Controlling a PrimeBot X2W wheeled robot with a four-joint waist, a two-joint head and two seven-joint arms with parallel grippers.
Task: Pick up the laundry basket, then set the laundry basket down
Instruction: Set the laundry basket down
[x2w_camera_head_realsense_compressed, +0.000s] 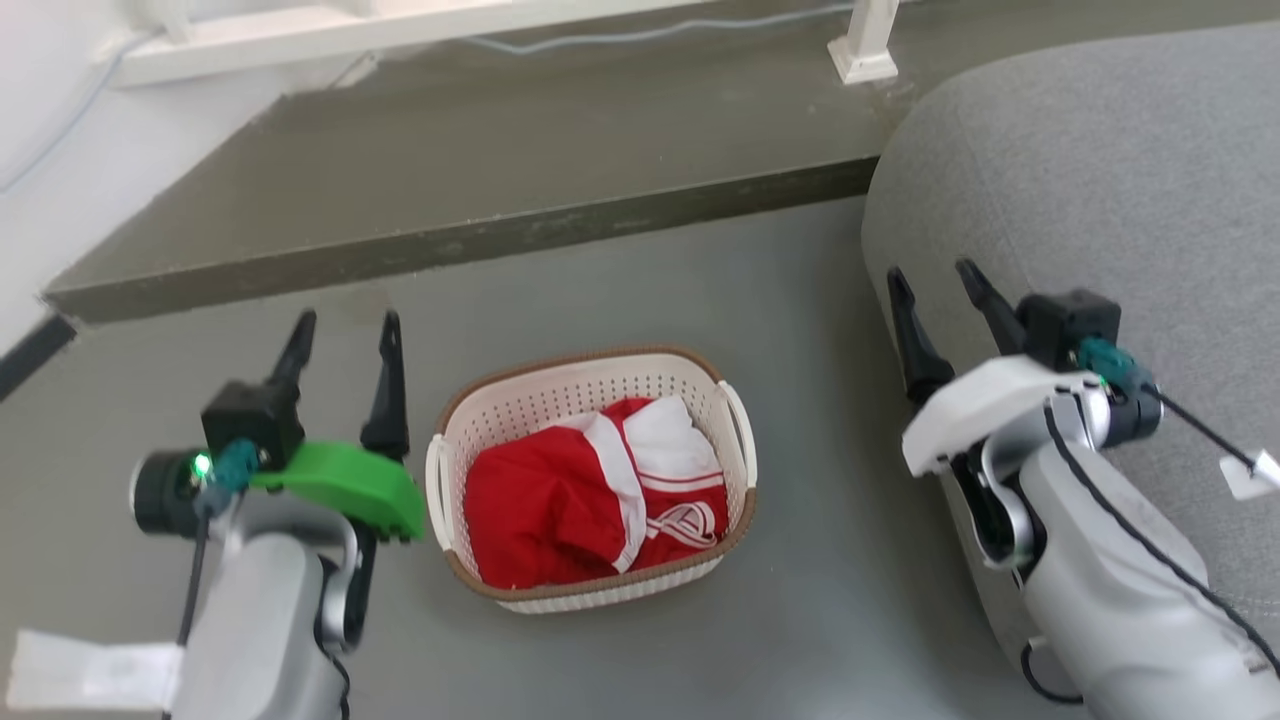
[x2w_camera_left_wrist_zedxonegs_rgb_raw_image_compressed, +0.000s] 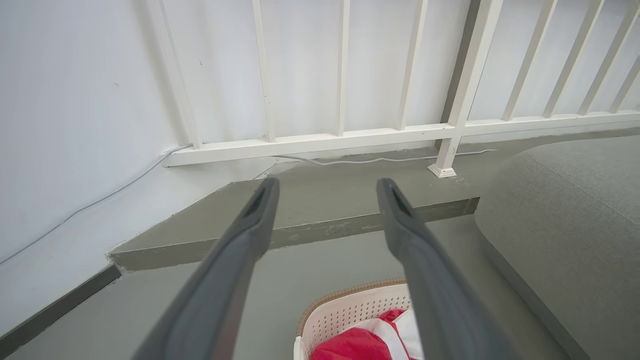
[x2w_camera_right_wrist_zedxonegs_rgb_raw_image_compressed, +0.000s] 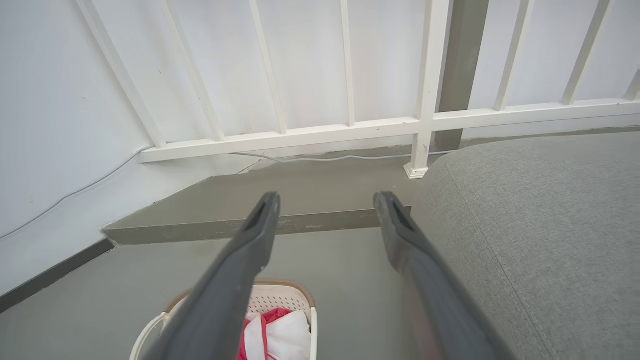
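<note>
The laundry basket (x2w_camera_head_realsense_compressed: 688, 385) stands on the grey floor between my two arms, cream-white and perforated with a brown rim and white loop handles. A red and white garment (x2w_camera_head_realsense_compressed: 590, 495) lies bunched inside it. My left gripper (x2w_camera_head_realsense_compressed: 345, 330) hovers open to the basket's left, holding nothing. My right gripper (x2w_camera_head_realsense_compressed: 935, 280) hangs open to its right, in front of the sofa, also empty. The left wrist view catches the basket's far rim (x2w_camera_left_wrist_zedxonegs_rgb_raw_image_compressed: 350, 295) low between the fingers; the right wrist view has the basket (x2w_camera_right_wrist_zedxonegs_rgb_raw_image_compressed: 280, 292) at the bottom left.
A grey fabric sofa (x2w_camera_head_realsense_compressed: 1090, 200) bulges in at the right, close behind my right gripper. A raised grey step (x2w_camera_head_realsense_compressed: 470, 240) runs across behind the basket, with a white railing (x2w_camera_left_wrist_zedxonegs_rgb_raw_image_compressed: 350, 135) and a white cable (x2w_camera_left_wrist_zedxonegs_rgb_raw_image_compressed: 380, 160) along the wall.
</note>
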